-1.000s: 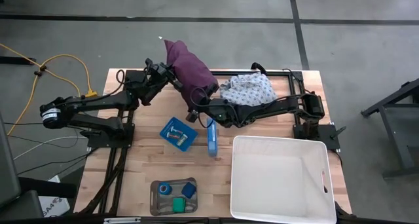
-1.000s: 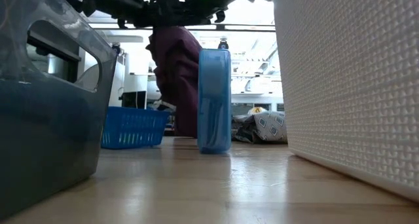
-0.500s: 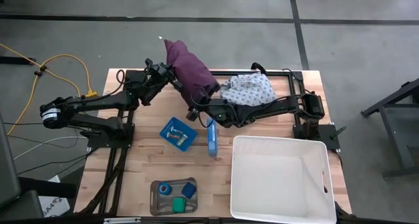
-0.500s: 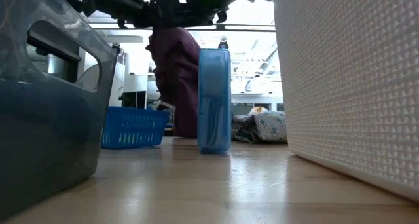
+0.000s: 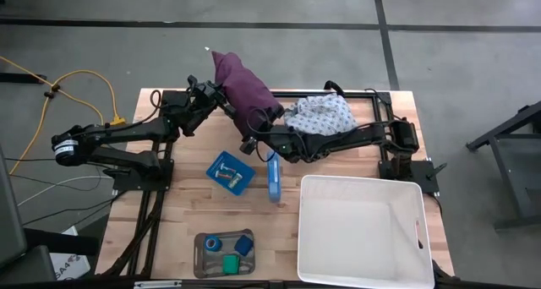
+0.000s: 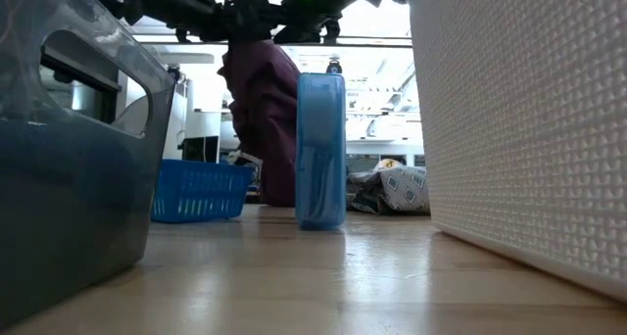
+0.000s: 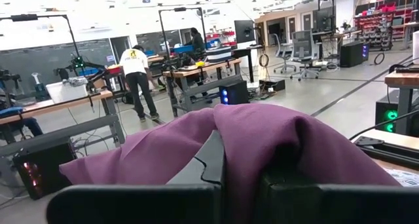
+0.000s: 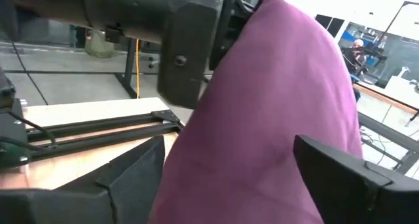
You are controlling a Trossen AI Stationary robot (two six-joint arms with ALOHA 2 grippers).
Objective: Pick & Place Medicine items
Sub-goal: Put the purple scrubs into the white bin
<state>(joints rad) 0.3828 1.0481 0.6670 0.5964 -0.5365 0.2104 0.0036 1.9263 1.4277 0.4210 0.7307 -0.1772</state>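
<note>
Purple cloth hides left gripper (clamped on it).

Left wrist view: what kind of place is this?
Likely a robotics lab or workshop floor: workbenches loaded with gear, office chairs by desks, a person standing at a bench, and electronics with lit LEDs.

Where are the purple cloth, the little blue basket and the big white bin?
purple cloth point(image 5: 241, 86), high view, middle of the fabric.
blue basket point(image 5: 239, 182), high view, its lower right rim.
white bin point(image 5: 419, 230), high view, its right wall.
</note>
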